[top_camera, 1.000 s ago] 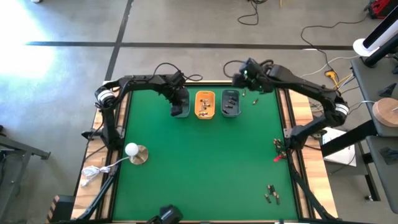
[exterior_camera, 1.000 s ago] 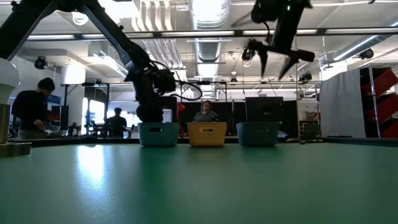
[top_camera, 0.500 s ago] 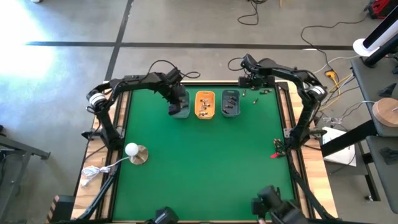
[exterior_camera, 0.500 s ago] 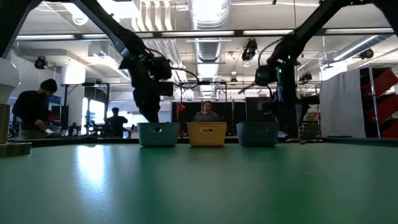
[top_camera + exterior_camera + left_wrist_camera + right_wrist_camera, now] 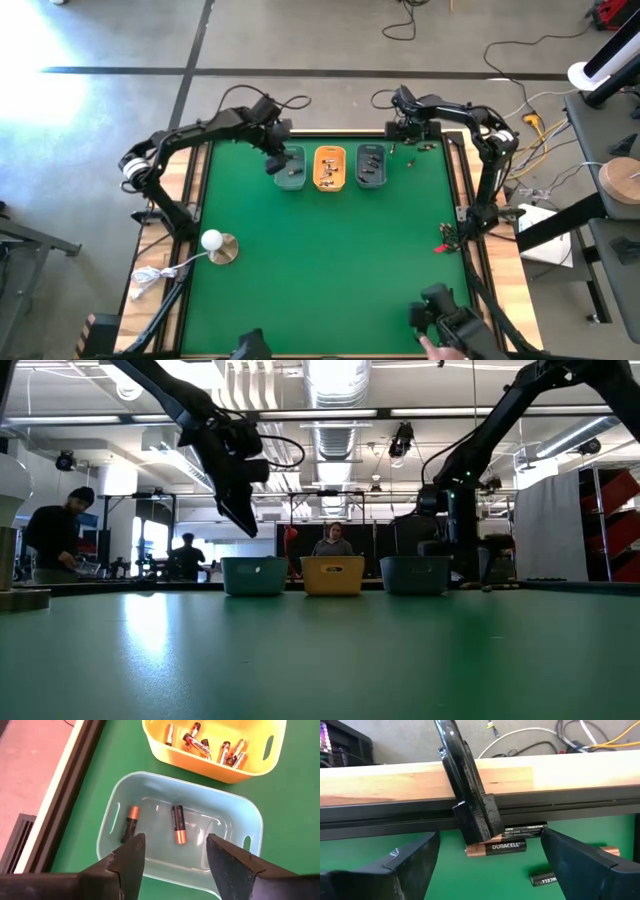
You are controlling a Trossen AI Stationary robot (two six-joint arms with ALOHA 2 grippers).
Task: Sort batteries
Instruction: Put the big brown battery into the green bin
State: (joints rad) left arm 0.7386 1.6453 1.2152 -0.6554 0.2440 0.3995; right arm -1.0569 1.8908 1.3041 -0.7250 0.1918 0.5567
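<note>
Three small trays stand in a row at the table's far side: a light blue tray, a yellow tray and a dark grey tray. Two batteries lie on the light blue tray's floor, and several batteries lie in the yellow one. My left gripper hangs open above the light blue tray with nothing between its fingers. My right gripper is open, low over loose batteries lying on the green mat by the far right edge.
A black upright bracket and the wooden table rail stand just beyond the loose batteries. A white ball on a round base sits at the left, red and black clips at the right edge. People are in the room behind.
My left gripper has risen out of the light blue tray and drawn a little toward the table's left. My right gripper has swung from high beside the dark grey tray toward the far right edge and come down over the loose batteries.
</note>
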